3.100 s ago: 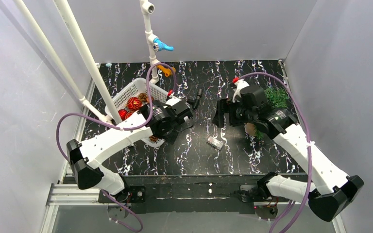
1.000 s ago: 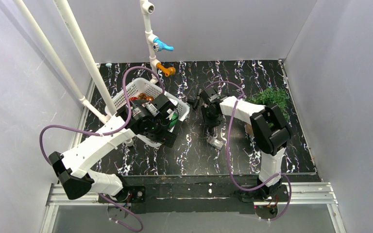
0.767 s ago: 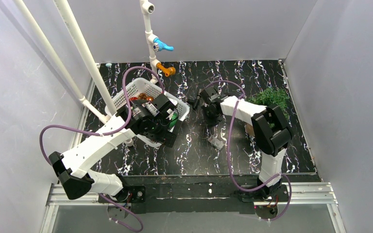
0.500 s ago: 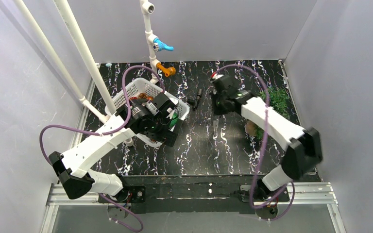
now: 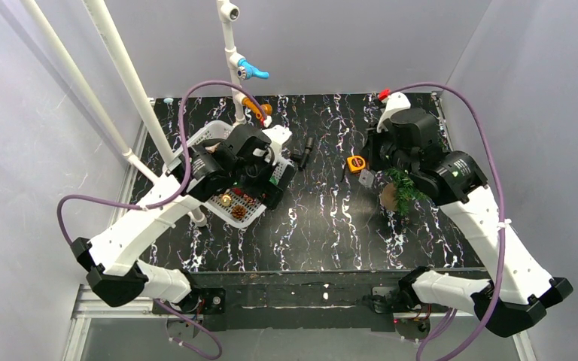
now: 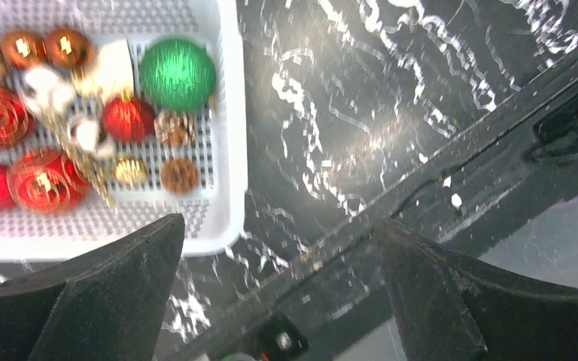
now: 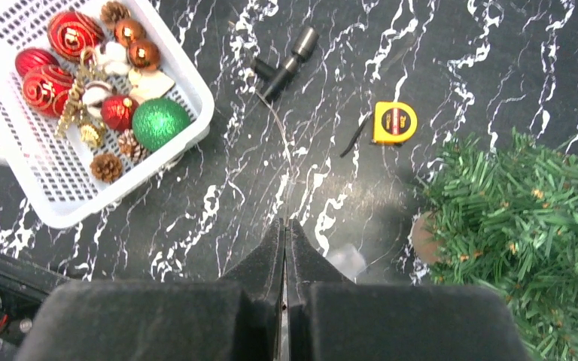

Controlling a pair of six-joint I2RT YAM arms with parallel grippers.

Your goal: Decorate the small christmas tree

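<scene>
The small christmas tree [image 7: 527, 226] stands on its brown base [image 7: 421, 237] at the right; from above the tree [image 5: 404, 188] is half hidden under my right arm. High over the table beside it, my right gripper [image 7: 285, 222] [image 5: 367, 167] is shut on a thin wire [image 7: 282, 143] that runs to a black cylinder [image 7: 286, 60]. A small clear piece [image 7: 346, 259] hangs below it. The white basket [image 7: 196, 128] holds red, gold and green balls and pine cones. My left gripper [image 6: 277, 222] [image 5: 271, 188] is open and empty, above the basket's near corner [image 6: 229, 218].
A yellow tape measure [image 5: 356, 163] [image 7: 395, 122] lies between the black cylinder [image 5: 305, 150] and the tree. White pipes [image 5: 132, 83] slant over the left side. A pipe with blue and orange valves [image 5: 250, 71] stands at the back. Grey walls close in on three sides.
My right gripper shut on the wire at mid-table, then rose and swung right toward the tree, lifting the clear piece off the table. My left arm shifted farther back over the basket.
</scene>
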